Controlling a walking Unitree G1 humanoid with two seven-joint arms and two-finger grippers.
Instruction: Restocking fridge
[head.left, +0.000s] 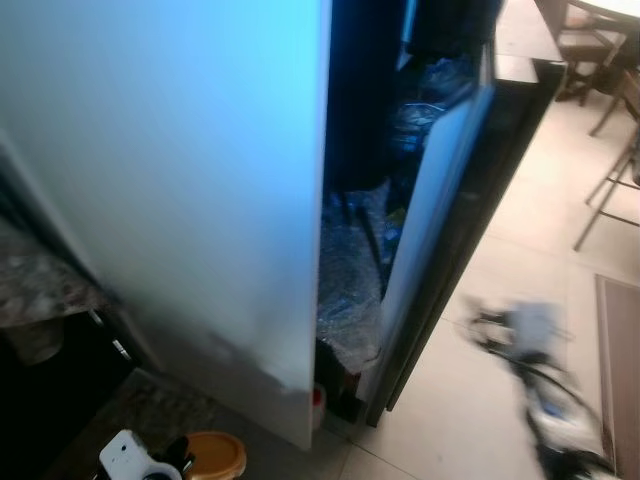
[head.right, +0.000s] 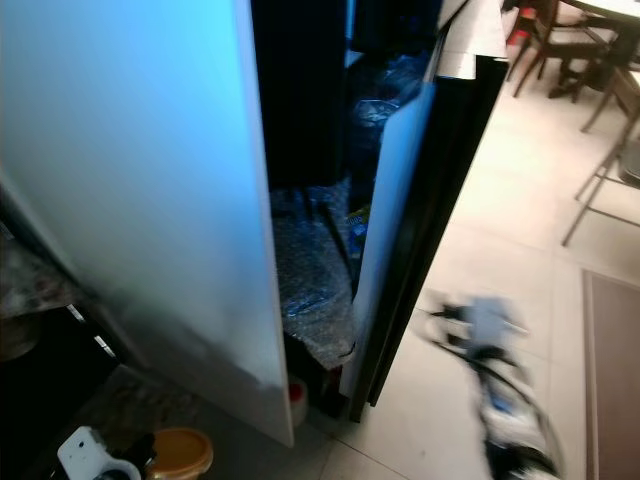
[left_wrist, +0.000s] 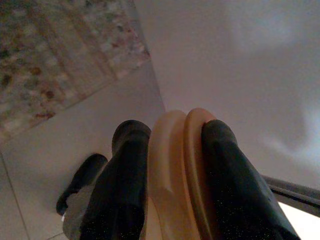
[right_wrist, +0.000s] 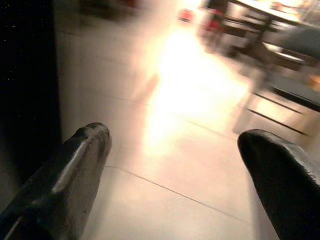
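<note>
The left gripper (left_wrist: 172, 165) was clamped on a tan, round-lidded container (left_wrist: 177, 170), its two black fingers (left_wrist: 235, 180) pressing the container's rim from either side so that the lid sat edge-on between them. In the head views the same container (head.left: 214, 455) showed at the near left, low in front of the robot, beside the white wrist housing (head.left: 127, 455) of the left arm. Just beyond it rose the fridge's pale left door (head.left: 190, 190), which stood close to the gripper and spread across the left of the scene.

The right gripper (right_wrist: 175, 170) was spread wide with nothing between its fingers, pointed over the light tiled floor (right_wrist: 165, 185). From the head it showed as a blurred shape (head.left: 535, 400) at the near right, low over the floor and well apart from the container.

Between the left door and the dark-edged right door (head.left: 450, 230), which stood ajar, a narrow gap opened onto the fridge's dark interior (head.left: 365, 120). Crumpled clear plastic bags (head.left: 350, 290) were packed in its lower part, and more bagged items sat higher up. A small red and white item (head.right: 297, 398) lay at the foot of the gap.

At the far right stood chairs (head.left: 615, 170) and a table (head.left: 605, 12), and a rug's edge (head.left: 620, 370) lay at the right.
</note>
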